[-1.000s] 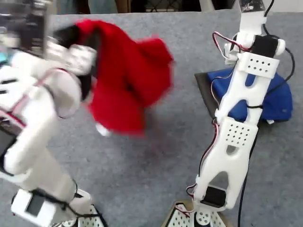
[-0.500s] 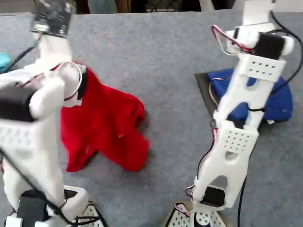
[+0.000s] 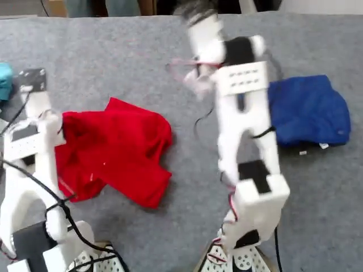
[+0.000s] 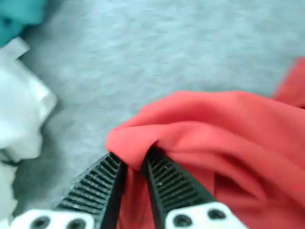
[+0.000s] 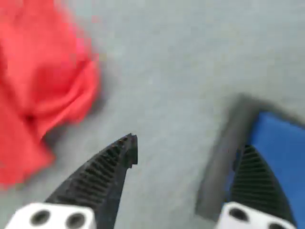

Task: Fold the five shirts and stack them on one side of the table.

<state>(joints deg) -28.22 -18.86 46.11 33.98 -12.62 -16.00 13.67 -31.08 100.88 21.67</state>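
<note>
Laying-out step, I'd say: left gripper (image 4: 133,167) pinches an edge of red shirt (image 3: 119,147), crumpled on worktop (image 3: 142,56); right gripper (image 5: 189,143), wide open btwn it & blue shirt (image 3: 309,110), prob. needs the opposite edge next.

The high view looks steeply down over the grey table (image 3: 170,56) from above the arms' bases, far enough off to hold both arms. The left wrist view sits just behind the left gripper (image 4: 133,156), very near the red shirt (image 4: 228,129). The right wrist view looks past the right gripper (image 5: 189,145) down at the table. All 3 views share the red shirt; the high and right wrist views also share the blue shirt (image 3: 309,110).
</note>
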